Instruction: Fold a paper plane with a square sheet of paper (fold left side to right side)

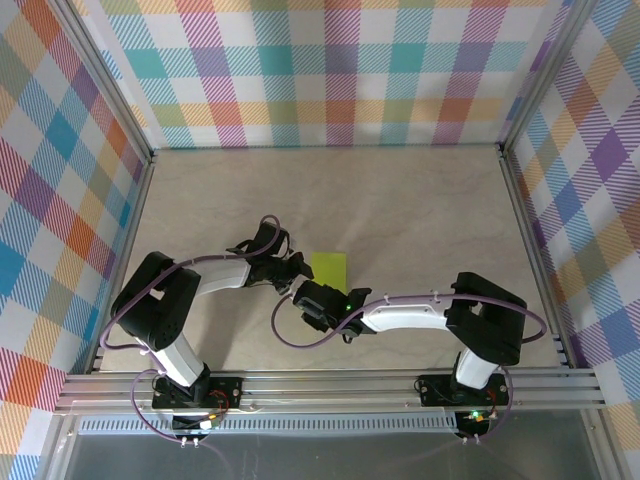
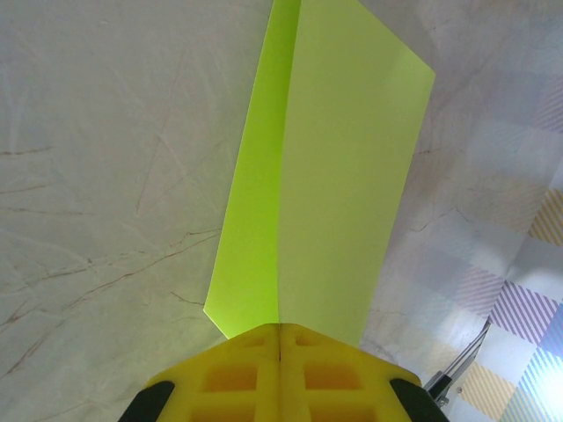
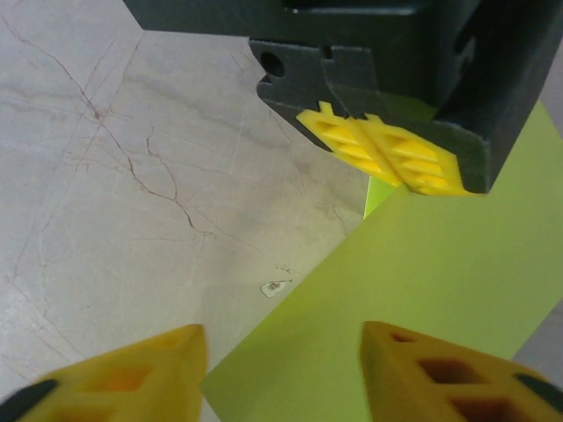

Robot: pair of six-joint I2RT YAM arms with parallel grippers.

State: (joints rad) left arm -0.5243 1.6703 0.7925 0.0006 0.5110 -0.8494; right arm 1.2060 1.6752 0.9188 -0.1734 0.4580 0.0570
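Lime-green paper, a sheet of paper (image 1: pixel 328 267) already creased into a long narrow shape, lies on a beige marbled tabletop (image 1: pixel 420 200), and both arms have their tools at it. The left gripper (image 2: pixel 279 338) is at the sheet's left edge in the overhead view. Its yellow fingers (image 3: pixel 387 156) are pressed together with no gap, and they appear to pinch the paper right where the crease ends. In the left wrist view the crease runs straight away from those fingertips along the sheet's long axis. A darker flap falls to the left of the crease and a paler, wider flap to the right. The right gripper (image 3: pixel 281 376) is at the sheet's near-left corner, just beside the left gripper. Its jaws stand moderately apart and hold nothing, with one yellow finger over bare tabletop and the other over paper, so the corner's edge lies between them. The sheet spreads away from this tool, up and to the right in its wrist view. Both tools are at the sheet, but only the right one is free, so the next fold likely depends on it closing on or pressing that corner while the left anchors the crease.
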